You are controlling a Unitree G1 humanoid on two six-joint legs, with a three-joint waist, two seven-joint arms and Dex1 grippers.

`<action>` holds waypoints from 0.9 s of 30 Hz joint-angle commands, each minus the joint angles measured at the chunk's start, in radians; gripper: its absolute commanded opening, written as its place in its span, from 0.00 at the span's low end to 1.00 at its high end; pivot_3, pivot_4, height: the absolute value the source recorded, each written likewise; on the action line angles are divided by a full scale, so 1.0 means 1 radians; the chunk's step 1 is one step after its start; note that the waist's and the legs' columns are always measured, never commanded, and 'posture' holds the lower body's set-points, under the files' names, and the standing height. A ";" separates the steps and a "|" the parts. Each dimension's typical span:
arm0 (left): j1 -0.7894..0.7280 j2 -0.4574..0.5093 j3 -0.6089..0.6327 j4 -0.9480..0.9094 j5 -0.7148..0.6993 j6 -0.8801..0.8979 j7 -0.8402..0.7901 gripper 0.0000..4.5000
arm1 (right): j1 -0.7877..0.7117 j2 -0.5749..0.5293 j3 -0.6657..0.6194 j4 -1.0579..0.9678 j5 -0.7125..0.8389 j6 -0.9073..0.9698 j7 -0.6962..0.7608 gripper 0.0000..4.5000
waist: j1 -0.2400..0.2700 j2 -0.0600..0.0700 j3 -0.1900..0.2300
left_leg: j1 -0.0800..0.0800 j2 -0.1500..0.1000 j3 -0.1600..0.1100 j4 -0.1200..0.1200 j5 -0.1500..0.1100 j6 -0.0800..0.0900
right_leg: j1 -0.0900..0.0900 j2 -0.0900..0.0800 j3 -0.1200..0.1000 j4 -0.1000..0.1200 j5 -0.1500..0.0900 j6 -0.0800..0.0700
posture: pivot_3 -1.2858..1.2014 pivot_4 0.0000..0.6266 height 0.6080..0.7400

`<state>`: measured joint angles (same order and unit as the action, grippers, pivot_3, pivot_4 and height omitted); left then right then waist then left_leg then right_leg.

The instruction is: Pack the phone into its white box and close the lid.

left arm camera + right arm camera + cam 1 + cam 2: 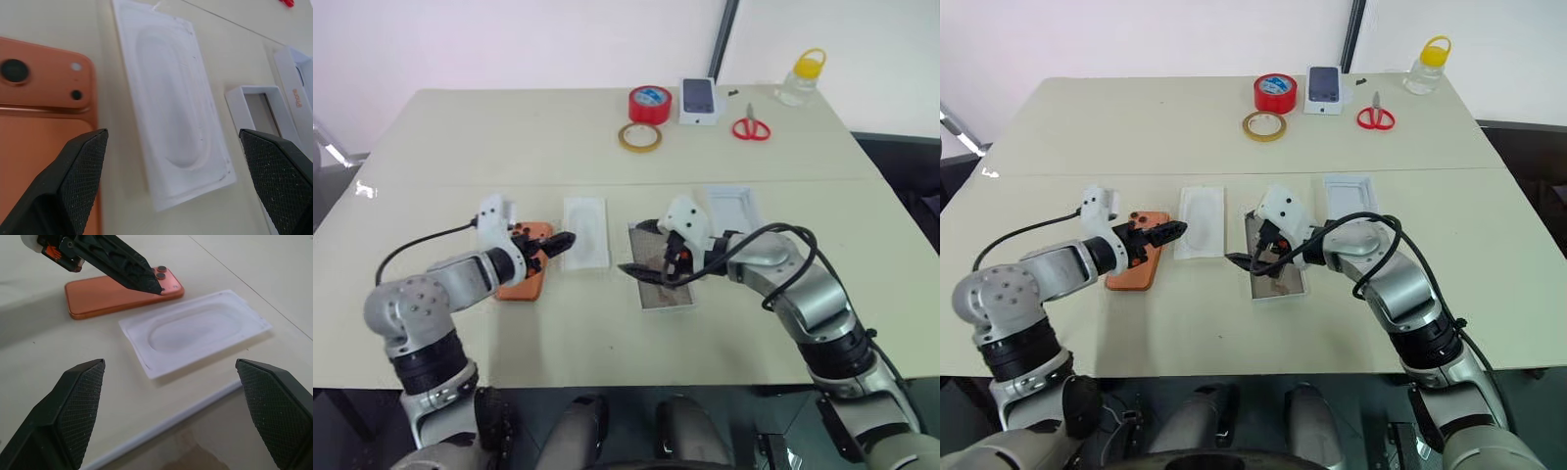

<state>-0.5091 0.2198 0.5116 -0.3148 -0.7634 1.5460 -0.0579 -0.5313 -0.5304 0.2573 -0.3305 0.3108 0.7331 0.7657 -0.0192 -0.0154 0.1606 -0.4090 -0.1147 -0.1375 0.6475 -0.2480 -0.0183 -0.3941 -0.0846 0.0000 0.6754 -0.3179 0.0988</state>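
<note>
Orange phone [1136,262] lies flat on the bench [1136,127], waiting to be packed. Left hand [1171,233] hovers wide above it. Right hand [1252,257] is wide over the white box [1278,284].

The two eye views look forward and down from the robot's head over the whole table [607,127], taking in both arms and the far edge, and they share almost the same scene with a slight sideways offset. The left wrist view sits low and very close, looking past the orange phone [34,122] to the white tray [171,112]. The right wrist view, also low and near, faces the same tray and phone from the opposite side, with the left gripper [146,281] in view.
</note>
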 commanded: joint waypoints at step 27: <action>-0.063 -0.149 0.056 0.110 0.059 0.007 -0.030 0.01 | 0.165 -0.331 -0.059 -0.194 0.053 -0.059 0.242 1.00 | 0.010 -0.001 0.001 | 0.000 0.000 0.001 0.000 0.000 0.000 | 0.000 0.000 0.001 -0.001 0.000 0.000 | 0.52 0.24 1.00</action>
<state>-0.5644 0.0585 0.5586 -0.1725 -0.6898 1.5611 -0.0777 -0.3787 -0.8335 0.2057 -0.4711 0.3582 0.7111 0.9538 -0.0094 -0.0166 0.1612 -0.4092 -0.1143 -0.1364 0.6476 -0.2481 -0.0186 -0.3937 -0.0841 0.0006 0.6745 -0.3180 0.0989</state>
